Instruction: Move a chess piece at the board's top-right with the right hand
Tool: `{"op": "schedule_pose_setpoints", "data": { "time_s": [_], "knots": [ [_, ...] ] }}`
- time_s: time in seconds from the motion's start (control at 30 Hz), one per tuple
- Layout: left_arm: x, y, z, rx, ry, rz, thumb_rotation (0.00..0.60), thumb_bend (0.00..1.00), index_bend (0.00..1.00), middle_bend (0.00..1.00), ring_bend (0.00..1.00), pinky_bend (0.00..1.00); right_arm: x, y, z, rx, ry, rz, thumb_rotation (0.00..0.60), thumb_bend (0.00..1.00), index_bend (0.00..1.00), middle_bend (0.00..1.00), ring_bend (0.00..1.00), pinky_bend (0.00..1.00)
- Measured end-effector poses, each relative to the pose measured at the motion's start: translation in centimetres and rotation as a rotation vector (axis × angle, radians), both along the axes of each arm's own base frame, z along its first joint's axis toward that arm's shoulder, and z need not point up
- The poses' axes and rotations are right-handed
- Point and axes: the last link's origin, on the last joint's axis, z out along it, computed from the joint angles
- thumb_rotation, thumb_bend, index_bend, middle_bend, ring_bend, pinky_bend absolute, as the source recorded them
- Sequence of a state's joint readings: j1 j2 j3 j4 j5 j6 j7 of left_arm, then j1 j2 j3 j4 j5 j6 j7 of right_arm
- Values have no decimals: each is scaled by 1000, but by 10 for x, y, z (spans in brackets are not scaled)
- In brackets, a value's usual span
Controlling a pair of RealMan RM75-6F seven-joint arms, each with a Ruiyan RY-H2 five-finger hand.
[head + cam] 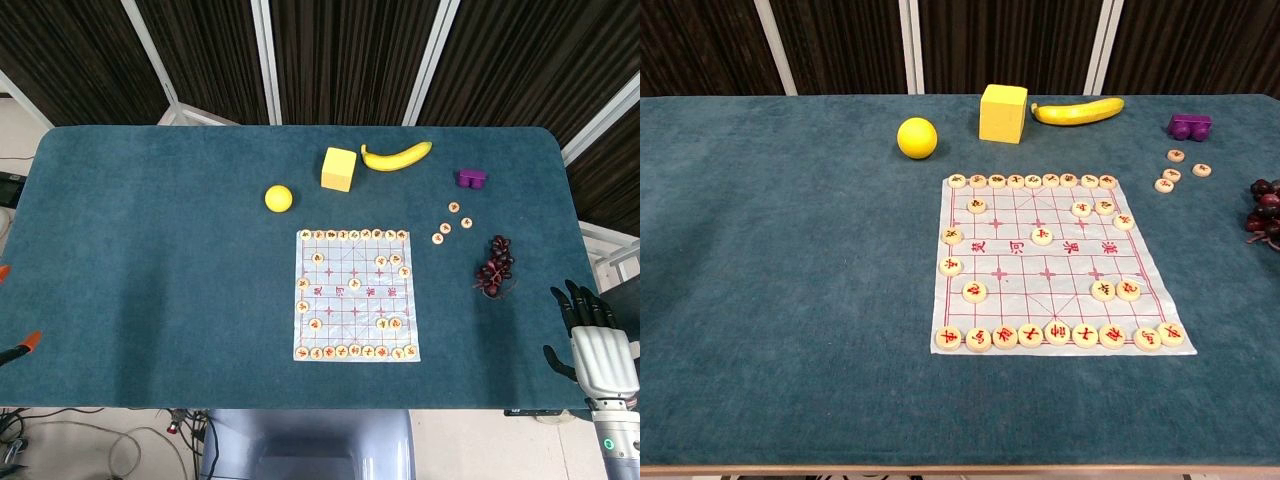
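Observation:
A white Chinese chess board (355,296) (1048,262) lies flat in the middle of the table, with round cream pieces along its far and near rows and several scattered between. The piece at its top-right corner (402,236) (1107,181) sits at the end of the far row. My right hand (592,335) hovers at the table's near right edge, fingers spread and empty, well to the right of the board. It does not show in the chest view. The left hand is out of sight in the chest view; only its orange fingertips show at the left edge of the head view.
Several loose pieces (451,223) (1178,169) lie right of the board. Dark grapes (495,267) (1264,208) sit between board and right hand. Behind the board are a yellow ball (278,198), a yellow cube (339,168), a banana (396,157) and a purple block (471,178).

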State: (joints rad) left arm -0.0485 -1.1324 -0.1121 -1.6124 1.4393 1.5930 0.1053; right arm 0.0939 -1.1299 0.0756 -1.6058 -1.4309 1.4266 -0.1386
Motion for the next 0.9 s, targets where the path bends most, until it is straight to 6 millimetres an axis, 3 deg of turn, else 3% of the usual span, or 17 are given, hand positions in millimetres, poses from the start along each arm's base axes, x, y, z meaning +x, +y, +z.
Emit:
{"op": "schedule_pose_setpoints", "data": {
  "time_s": [0.9],
  "knots": [
    [8,-6,-1,-2,-10,-30,600,27,133,12,0,63,3,3,-2,-6,-34,-5,600,367,85,1,33,87]
  ]
}}
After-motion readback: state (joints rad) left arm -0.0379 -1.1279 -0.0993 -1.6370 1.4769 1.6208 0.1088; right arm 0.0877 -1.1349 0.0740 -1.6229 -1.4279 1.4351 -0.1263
